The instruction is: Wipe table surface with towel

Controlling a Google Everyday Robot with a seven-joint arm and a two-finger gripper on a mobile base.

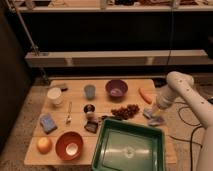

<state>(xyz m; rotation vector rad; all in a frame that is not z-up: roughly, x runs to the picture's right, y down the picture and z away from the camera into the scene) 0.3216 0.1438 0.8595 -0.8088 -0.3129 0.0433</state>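
1. Table [76, 100]: light tan planks, rectangular. It carries everything below.
2. Far left corner: white cup [55, 95], upright. A small dark item [64, 87] sits just behind it, too dim to identify.
3. Left edge, midway: blue block [48, 123], lying flat.
4. Near left corner: round orange fruit [44, 145]. Just to its right, along the near edge, is a red-orange bowl [69, 145] with something pale inside.
5. Spoon [69, 114]: lies between the white cup and the red-orange bowl, pointing from far edge to near edge.
6. Centre, toward the far edge: blue-grey cup [90, 91], upright. Nearer than it stands a small dark can [90, 109]. Nearer again is a dark flat object [91, 126], just beside the tray's far left corner.
7. Far edge, right of centre: purple bowl [116, 88].
8. Near edge, right half: green tray [129, 148].
9. Cluster of small dark red fruit [126, 111]: between the purple bowl and the tray.
10. Toward the far right corner: carrot [145, 95], lying at a slant.
11. Towel [154, 119]: pale blue-grey, by the table's right edge, between the carrot and the tray's far right corner.
12. Claw [158, 111]: right over the towel, at the end of the white arm [180, 84], which reaches in from past the right edge. It looks to be touching the towel. Cannot tell whether it is open or closed.
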